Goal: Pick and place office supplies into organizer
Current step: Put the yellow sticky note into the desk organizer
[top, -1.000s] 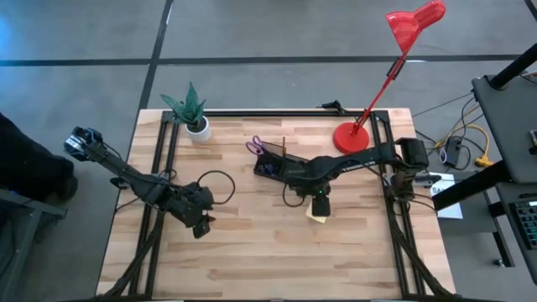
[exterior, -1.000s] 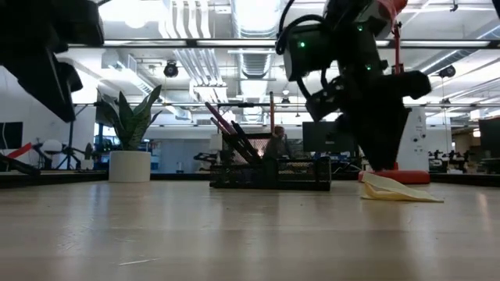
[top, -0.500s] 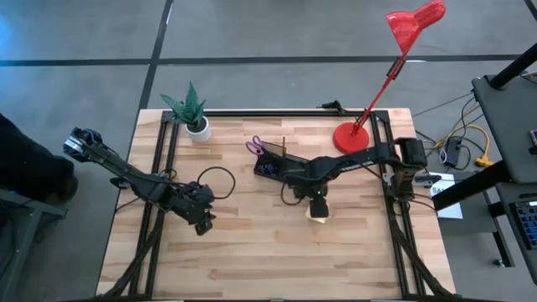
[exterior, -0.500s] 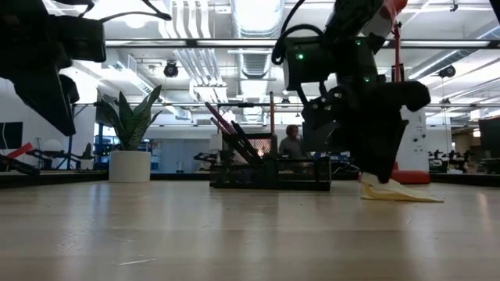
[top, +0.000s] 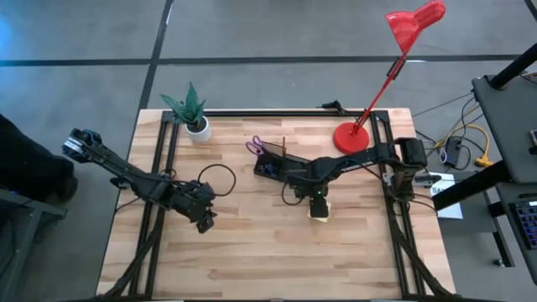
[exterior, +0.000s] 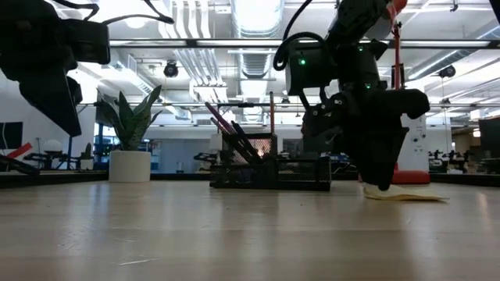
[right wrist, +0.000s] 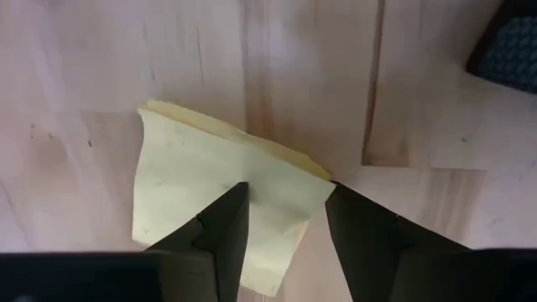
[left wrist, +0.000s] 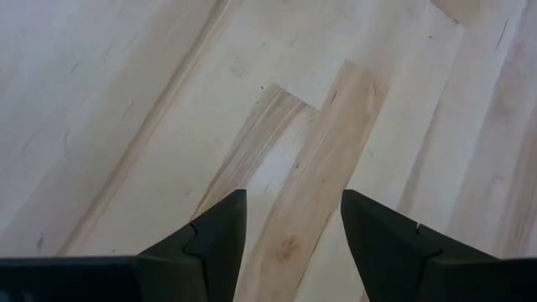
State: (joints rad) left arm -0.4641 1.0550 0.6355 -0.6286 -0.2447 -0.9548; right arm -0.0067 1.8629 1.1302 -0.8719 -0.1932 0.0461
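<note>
The yellow sticky-note pad (right wrist: 189, 180) lies flat on the table right of centre (top: 320, 215), showing low in the low view (exterior: 410, 193). My right gripper (right wrist: 285, 191) is open and points down over it (top: 317, 201). The black organizer (top: 270, 165) stands behind it, toward the far edge, with pens and pencils (exterior: 234, 133) leaning in it and purple scissors handles (top: 254, 144) sticking out. My left gripper (left wrist: 294, 201) is open above bare wood on the table's left (top: 203, 221). My right gripper comes at the pad from above, fingers pointing down and open. One fingertip (right wrist: 233, 201) stands over the pad's top sheet and the other (right wrist: 340, 201) at its edge (right wrist: 315, 172). In the low view the fingertip (exterior: 381, 181) reaches the pad's top. The pad rests flat on the table.
A white plant pot (top: 199, 128) stands at the far left and a red desk lamp's base (top: 351, 137) at the far right. Black rails (top: 268, 111) run along the table's far edge and sides. Bare wood lies along the near side (top: 268, 260).
My right gripper has come down onto the sticky-note pad, staying open. The pad's raised top sheet has gone down, and the pad now lies flatter than before.
</note>
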